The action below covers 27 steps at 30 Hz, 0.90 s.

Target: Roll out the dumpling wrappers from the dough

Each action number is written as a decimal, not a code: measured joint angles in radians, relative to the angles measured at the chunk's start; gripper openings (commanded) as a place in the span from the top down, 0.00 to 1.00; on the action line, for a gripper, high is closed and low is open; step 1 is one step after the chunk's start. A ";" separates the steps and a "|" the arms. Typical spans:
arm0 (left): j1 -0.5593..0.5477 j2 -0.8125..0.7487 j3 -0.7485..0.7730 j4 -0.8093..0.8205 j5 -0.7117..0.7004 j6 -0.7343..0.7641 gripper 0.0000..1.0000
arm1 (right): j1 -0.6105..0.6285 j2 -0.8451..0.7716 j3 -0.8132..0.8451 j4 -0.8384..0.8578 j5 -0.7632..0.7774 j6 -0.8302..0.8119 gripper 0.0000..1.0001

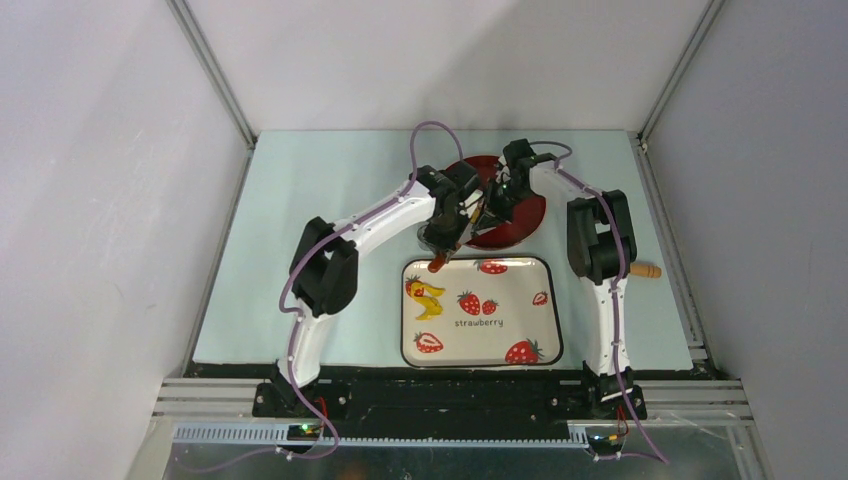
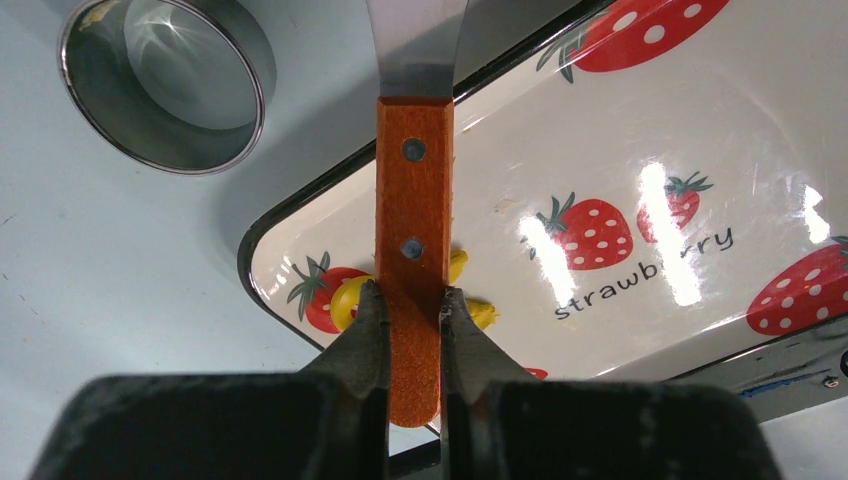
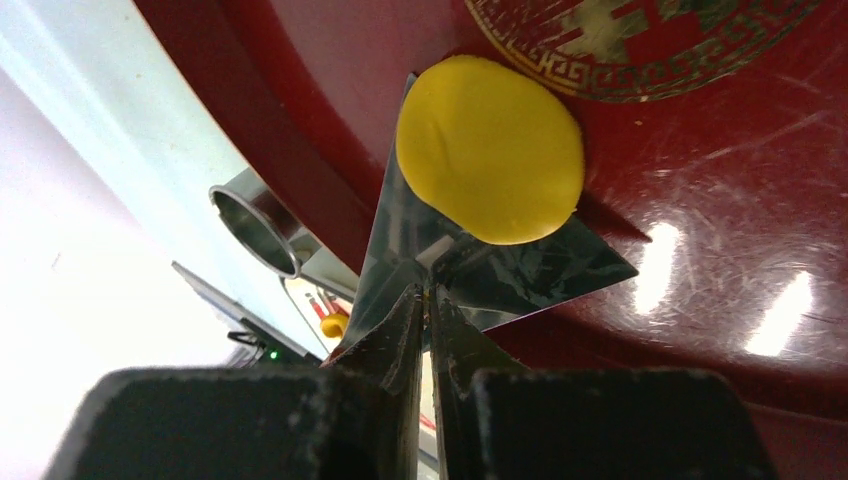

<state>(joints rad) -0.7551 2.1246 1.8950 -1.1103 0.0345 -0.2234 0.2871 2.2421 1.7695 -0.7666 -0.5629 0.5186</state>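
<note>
Dumpling wrapper [image 3: 489,150], round, smooth, bright yellow

A smooth, round, bright-yellow dumpling wrapper [image 3: 490,150] is lying flat on the shiny blade of a metal scraper [image 3: 520,270], over the dark red plate [image 3: 750,200]. The dough [image 1: 428,300], an irregular yellow scrap, is sitting at the left end of the strawberry tray [image 1: 520,300].

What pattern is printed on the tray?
The tray shows red strawberries on white; clearest in left wrist view.
</note>
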 measured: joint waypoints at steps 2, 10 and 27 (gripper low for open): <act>0.000 0.000 0.000 0.000 0.000 0.000 1.00 | 0.002 0.000 0.003 0.000 0.028 -0.005 0.91; 0.000 0.000 0.000 0.000 0.000 0.000 1.00 | 0.014 0.012 0.073 -0.025 0.146 -0.041 0.91; 0.000 0.000 -0.001 -0.001 -0.002 0.006 1.00 | 0.045 0.056 0.139 -0.080 0.243 -0.072 0.90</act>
<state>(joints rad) -0.7551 2.1246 1.8942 -1.1110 0.0330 -0.2169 0.3317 2.2982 1.9083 -0.8471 -0.3199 0.4469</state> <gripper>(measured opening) 0.135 0.095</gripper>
